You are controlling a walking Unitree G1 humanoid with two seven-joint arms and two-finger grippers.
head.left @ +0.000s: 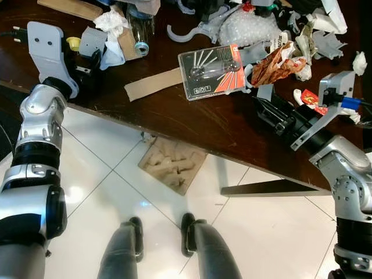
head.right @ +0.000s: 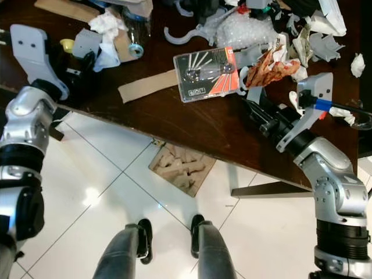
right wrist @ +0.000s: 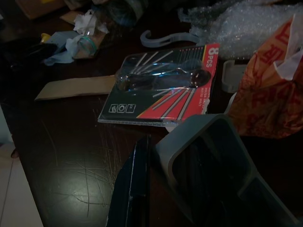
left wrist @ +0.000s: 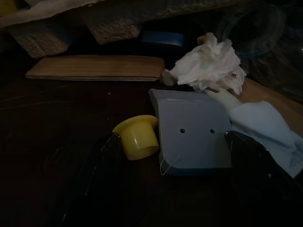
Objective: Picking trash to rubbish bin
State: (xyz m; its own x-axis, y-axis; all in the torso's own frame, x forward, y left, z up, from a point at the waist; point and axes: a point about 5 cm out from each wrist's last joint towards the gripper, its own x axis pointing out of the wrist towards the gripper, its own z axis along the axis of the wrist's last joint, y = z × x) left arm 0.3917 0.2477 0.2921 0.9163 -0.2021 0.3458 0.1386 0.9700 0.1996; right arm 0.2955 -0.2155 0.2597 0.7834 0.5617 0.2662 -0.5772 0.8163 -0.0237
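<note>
On the dark tabletop [head.left: 192, 125] in front of us the trash is nearly all still lying where it fell, so we judge the job barely begun; no bin is in sight. At our left, the left end effector [left wrist: 170, 179] has its fingers spread wide on either side of a grey plate [left wrist: 191, 132], with a yellow cap [left wrist: 137, 137] just beside it and a crumpled tissue [left wrist: 208, 66] behind; nothing is gripped. Moving right, a cardboard strip [head.left: 152, 83] lies flat near the table edge, then a blister pack [head.left: 212, 71] of tools, untouched. Further right sits a crumpled orange wrapper [head.left: 278, 65] among bubble wrap [head.left: 247, 26] and paper scraps. The right end effector [right wrist: 189, 189] is closed on a grey tray [right wrist: 213, 161] beside the wrapper, raised a little above the tabletop. Everything else remains to be carried off, and the bin must still be found.
</note>
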